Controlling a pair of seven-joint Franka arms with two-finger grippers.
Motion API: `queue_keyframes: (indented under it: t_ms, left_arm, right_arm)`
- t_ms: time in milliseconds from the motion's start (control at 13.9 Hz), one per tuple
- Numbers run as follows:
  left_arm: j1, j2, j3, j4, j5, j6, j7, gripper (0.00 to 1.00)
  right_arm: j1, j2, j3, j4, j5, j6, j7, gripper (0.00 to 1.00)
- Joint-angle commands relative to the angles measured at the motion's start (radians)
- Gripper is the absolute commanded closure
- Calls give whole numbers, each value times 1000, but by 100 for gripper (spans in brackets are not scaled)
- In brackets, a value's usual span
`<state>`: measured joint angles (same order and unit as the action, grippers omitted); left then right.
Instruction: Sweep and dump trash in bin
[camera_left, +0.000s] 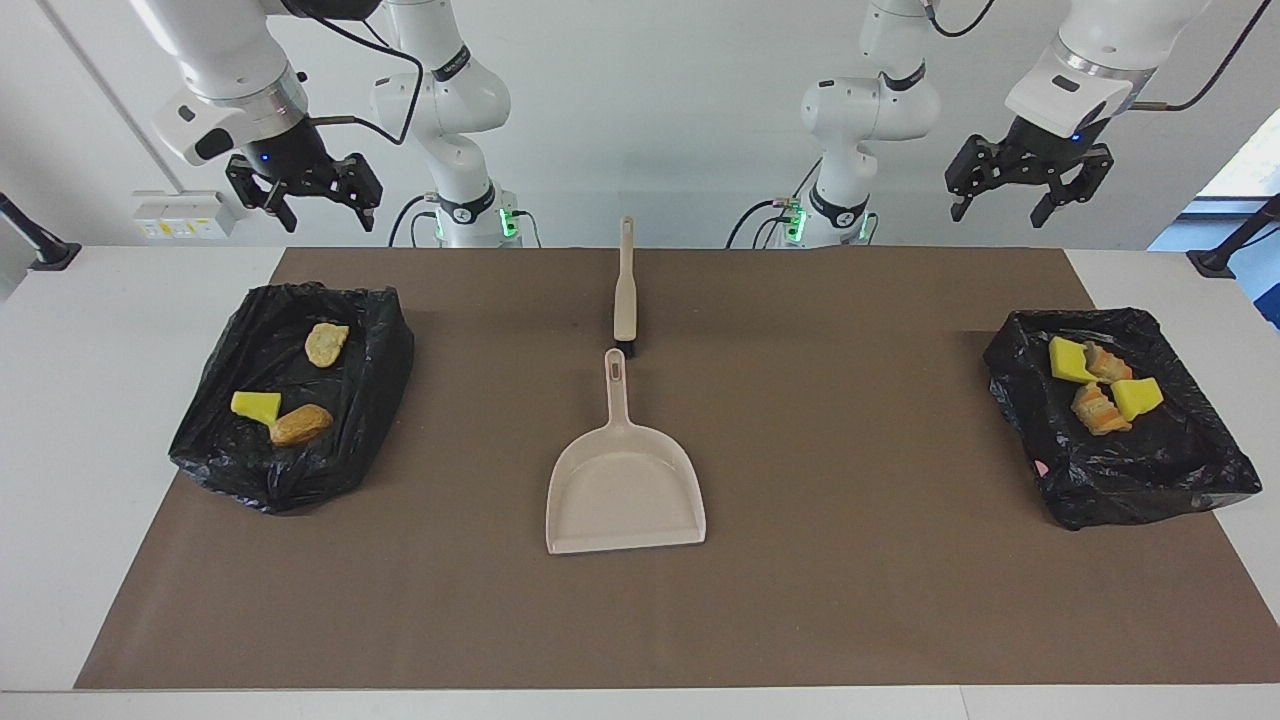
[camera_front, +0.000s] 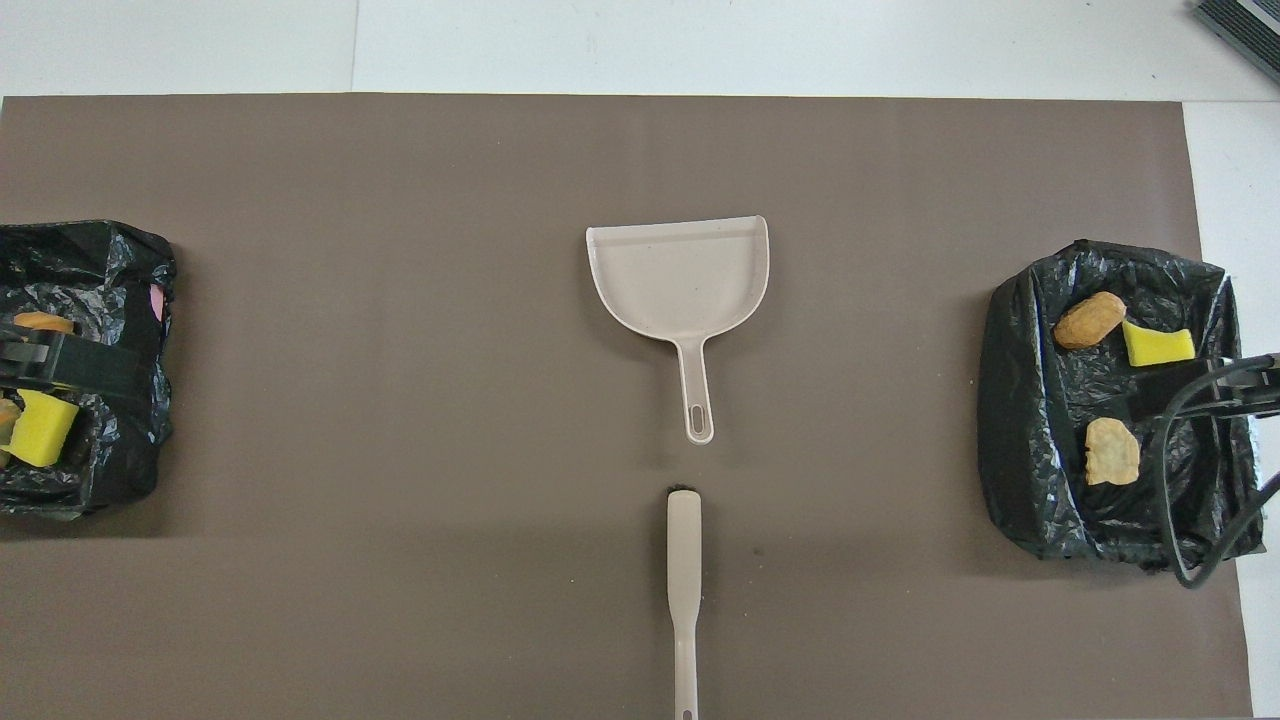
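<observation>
Facing view
Right gripper (camera_left: 318, 207): hangs in the air over the robots' edge of the worktop, at the right arm's end; jaws spread apart, holding nothing.
Left gripper (camera_left: 1008, 202): hangs in the air over the robots' edge, at the left arm's end; jaws spread apart, holding nothing.
Worktop (camera_left: 60, 420): white, covered over most of its width by a brown mat (camera_left: 820, 420).
Bin at the right arm's end (camera_left: 372, 380): a low tray lined with black plastic; in it lie a yellow sponge wedge (camera_left: 256, 404), a brown bread chunk (camera_left: 300, 425) touching it, and a paler chunk (camera_left: 326, 344) nearer to the robots.
Bin at the left arm's end (camera_left: 1180, 470): also lined in black; two yellow wedges (camera_left: 1068, 360) and two striped bread pieces (camera_left: 1098, 410) lie clustered in the part nearer to the robots.
Dustpan (camera_left: 624, 490): beige, flat on the mat mid-worktop, handle pointing toward the robots.
Brush (camera_left: 625, 290): beige handle, lying nearer to the robots than the dustpan, in line with it, dark bristles just beside the dustpan's handle tip, not touching.

Overhead view
Dustpan (camera_front: 680, 275): nothing in it, open mouth turned away from the robots.
Brush (camera_front: 684, 570): lengthwise, apart from the dustpan.
Trash at the right arm's end: brown chunk (camera_front: 1088, 320), yellow wedge (camera_front: 1158, 342), pale chunk (camera_front: 1112, 452), all inside the black liner (camera_front: 1030, 400).
Trash at the left arm's end: a yellow wedge (camera_front: 40, 428) shows in the liner (camera_front: 120, 260); bread pieces show on either side of a dark part of the left gripper.
Mat: no scraps lie loose on it.
</observation>
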<state>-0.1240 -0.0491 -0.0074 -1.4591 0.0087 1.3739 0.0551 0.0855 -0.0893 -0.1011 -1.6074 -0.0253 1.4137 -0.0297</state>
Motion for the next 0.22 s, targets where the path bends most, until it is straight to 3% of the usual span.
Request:
queue_keyframes:
  t_ms: [0,144]
  left_arm:
    - [6,-29,4,-38,-10,24,12,0]
    - [7,-29,3,-38,-10,22,12,0]
  right_arm:
    - [-10,-7,3,-3,16,10,-21,0]
    - [-10,-7,4,-3,16,10,-21,0]
